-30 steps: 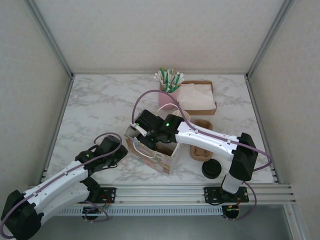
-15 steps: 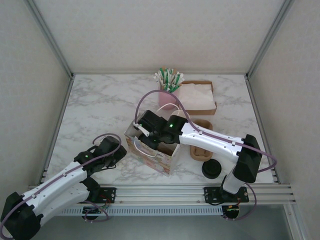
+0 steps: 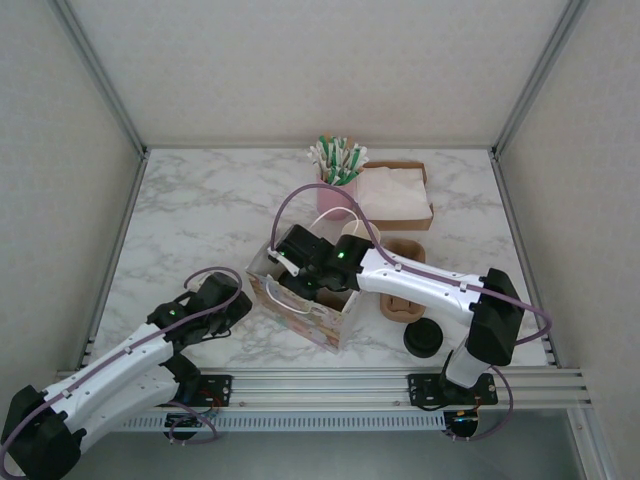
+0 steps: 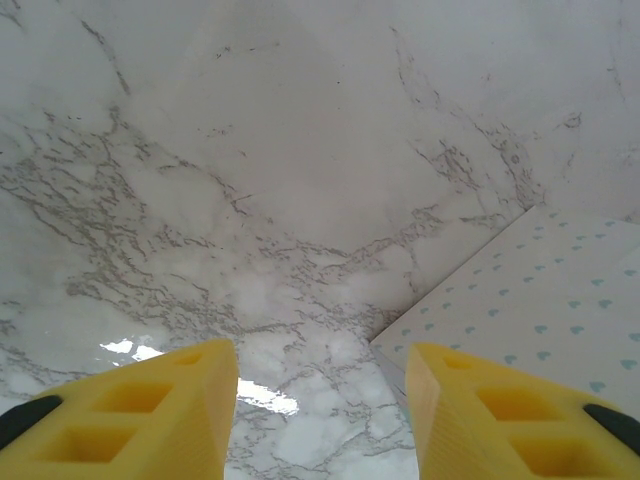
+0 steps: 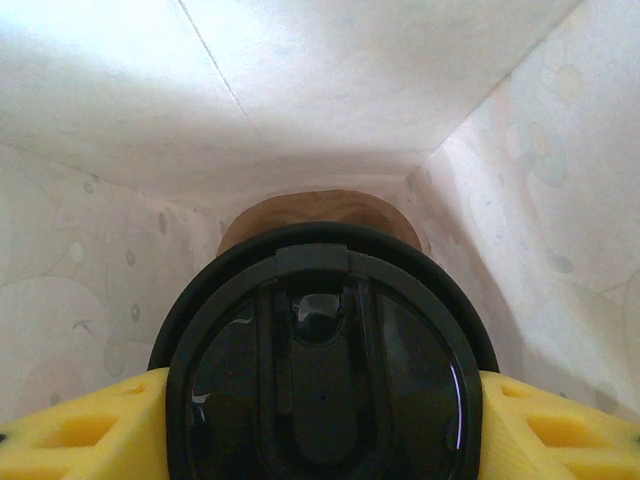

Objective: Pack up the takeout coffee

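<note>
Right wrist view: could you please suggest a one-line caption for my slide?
The right gripper holds the black-lidded takeout coffee between its yellow fingers, inside the paper bag.

Pink cup of sticks (image 3: 331,198), napkin box (image 3: 396,196), loose black lid (image 3: 424,339)

Takeout coffee lid (image 5: 318,400): glossy black plastic. Bag (image 5: 300,90): matt white paper. Table (image 4: 260,180): smooth, shiny marble look.
</note>
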